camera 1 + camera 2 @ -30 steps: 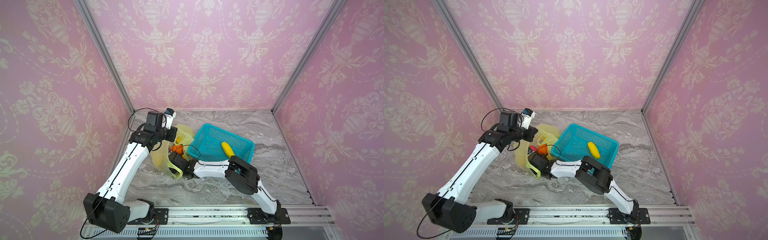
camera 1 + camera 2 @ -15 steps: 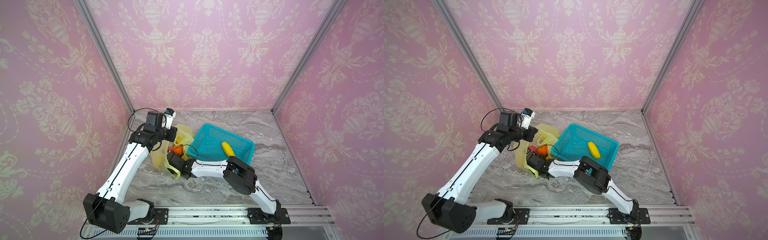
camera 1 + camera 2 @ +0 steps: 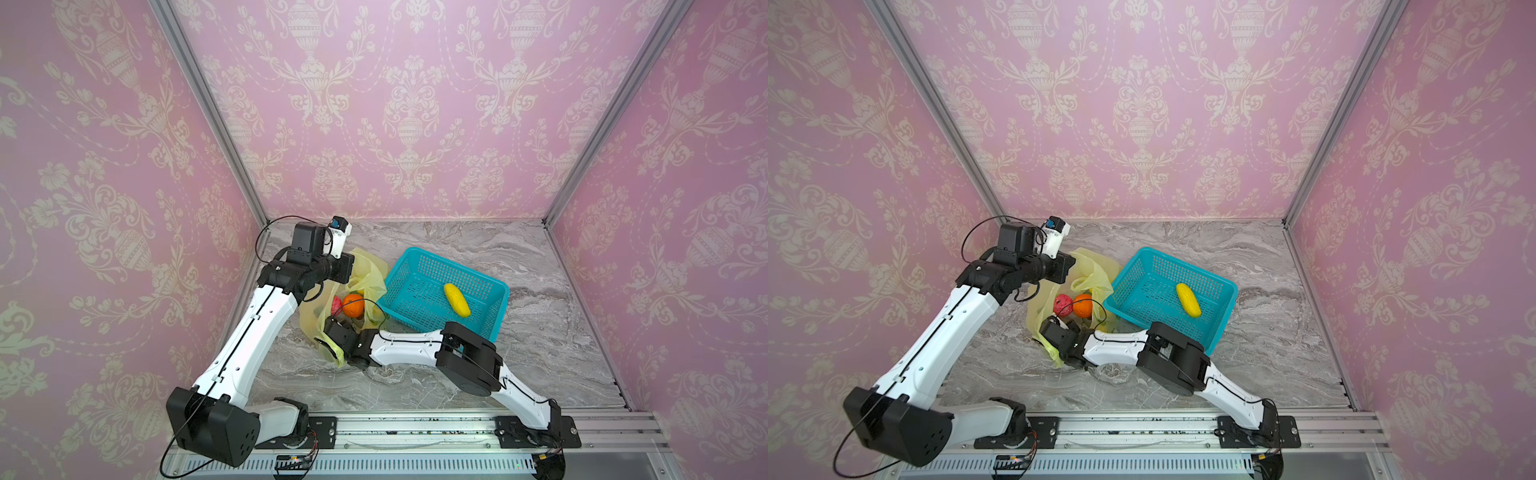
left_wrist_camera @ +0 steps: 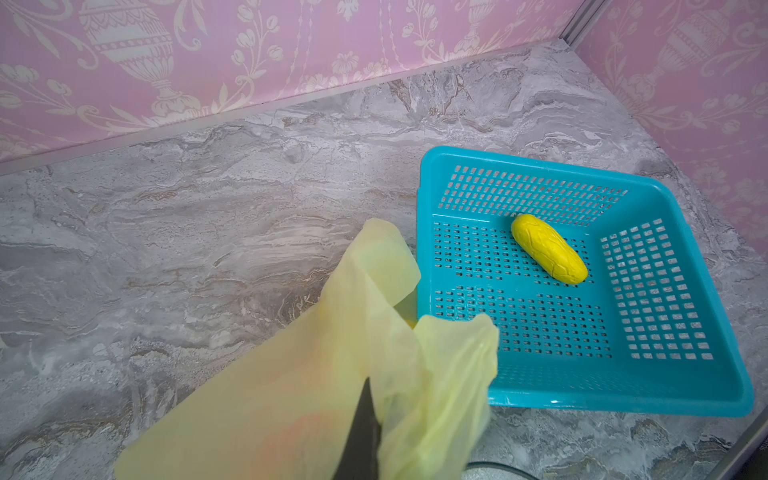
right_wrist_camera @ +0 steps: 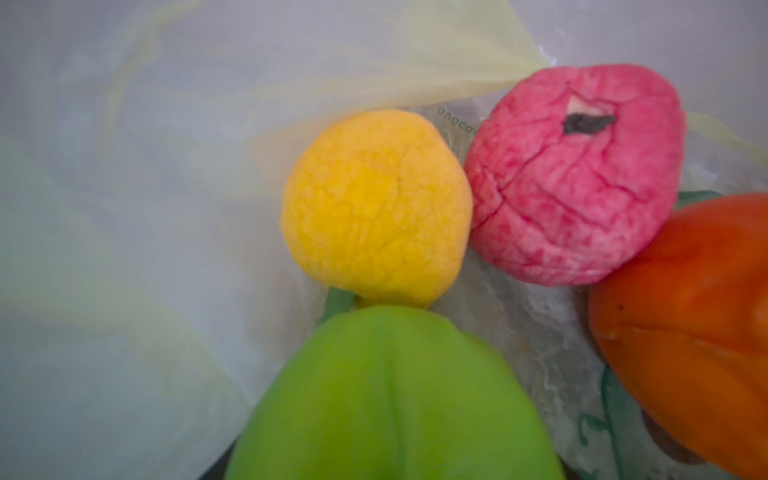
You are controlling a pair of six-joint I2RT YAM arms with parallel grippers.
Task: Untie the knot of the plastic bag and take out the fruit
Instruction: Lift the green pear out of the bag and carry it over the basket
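Plastic bag [image 3: 370, 276] lies open centre-left in both top views, just beside turquoise basket [image 3: 419, 291], fruit [image 3: 353, 305] inside; left gripper [image 4: 368, 399] pinches its film, right gripper [image 3: 332, 328] in its mouth, spread unclear.

The right gripper [image 3: 331, 327] now sits further toward the left of the frame than a second ago in both top views, deeper in the open mouth of the plastic bag [image 3: 371, 274]. Its black body covers more of the bag's lower lip, and that lip lies nudged a little toward the lower left with it. The white forearm [image 3: 407, 347] and the black elbow block [image 3: 469, 357] are shifted leftward too. The elbow now stands slightly further from the lower right corner of the turquoise basket [image 3: 419, 259].
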